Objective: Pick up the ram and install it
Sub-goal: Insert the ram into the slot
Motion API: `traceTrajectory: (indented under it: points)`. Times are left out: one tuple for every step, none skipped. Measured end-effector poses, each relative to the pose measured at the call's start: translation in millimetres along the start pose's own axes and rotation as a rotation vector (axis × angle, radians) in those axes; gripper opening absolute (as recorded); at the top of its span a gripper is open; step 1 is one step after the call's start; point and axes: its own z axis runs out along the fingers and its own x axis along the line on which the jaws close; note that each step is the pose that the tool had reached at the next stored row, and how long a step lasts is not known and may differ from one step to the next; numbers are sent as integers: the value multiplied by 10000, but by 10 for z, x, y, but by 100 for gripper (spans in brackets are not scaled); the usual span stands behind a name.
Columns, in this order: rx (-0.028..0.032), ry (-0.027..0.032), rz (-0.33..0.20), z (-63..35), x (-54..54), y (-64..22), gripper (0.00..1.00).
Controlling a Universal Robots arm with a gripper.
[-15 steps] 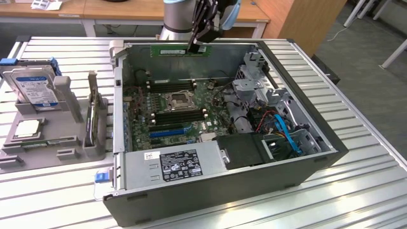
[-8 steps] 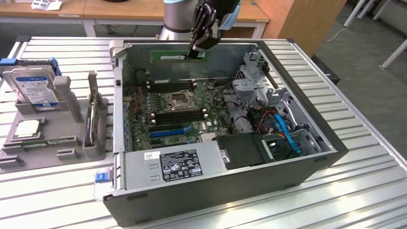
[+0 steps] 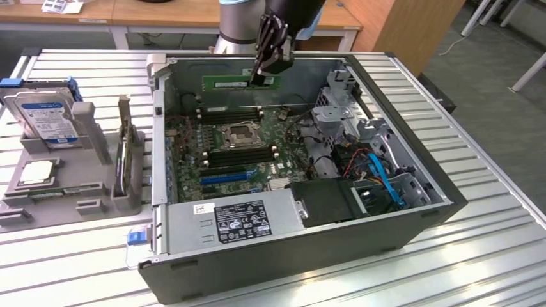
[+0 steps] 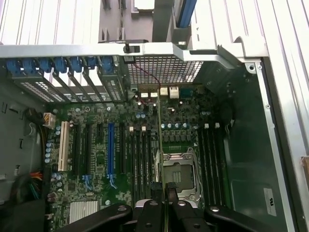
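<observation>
Resting on a slatted metal table (image 3: pixel 486 166), the open computer case (image 3: pixel 341 256) lies with its motherboard (image 4: pixel 183 121) facing up. A processor socket (image 3: pixel 237 134) sits at the middle of the board, with black memory slots (image 3: pixel 229 115) banked on its far side and more on its near side. Above the inside of the case hangs the gripper (image 3: pixel 260 78), its fingers drawn narrow and clamped on the upper edge of the ram (image 3: pixel 226 82), which is held in the air, clear of the board. The green stick's long axis runs across the scene, from the exterior view's left to its right, with most of its length sticking out leftward from the fingers. The slots run the same way, so stick and slots look parallel, and they lie below and nearer than the ram. From the wrist view the ram shows edge-on as a thin line running out from the fingers, beside a bank of slots and, I judge, not yet over one
</observation>
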Motion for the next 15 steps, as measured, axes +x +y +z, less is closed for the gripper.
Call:
traceTrajectory:
  points:
    - [0,0,0,18,1,-5,14]
    - [0,1,1,35,1,-10,14]
    - [0,1,1,52,2,-15,14]
    - [-1,2,0,69,3,-20,14]
    - [0,1,0,87,3,-25,14]
    - [0,1,0,105,4,-30,14]
    - [0,1,0,122,4,-35,14]
    - [0,0,0,140,5,-40,14]
    - [0,0,0,157,5,-45,14]
    - [0,1,0,174,6,-50,14]
    - [0,0,0,191,7,-55,14]
    - [0,1,0,210,7,-60,14]
    - [0,2,1,227,8,-65,14]
    - [0,1,0,245,8,-70,14]
    - [0,0,0,262,9,-75,14]
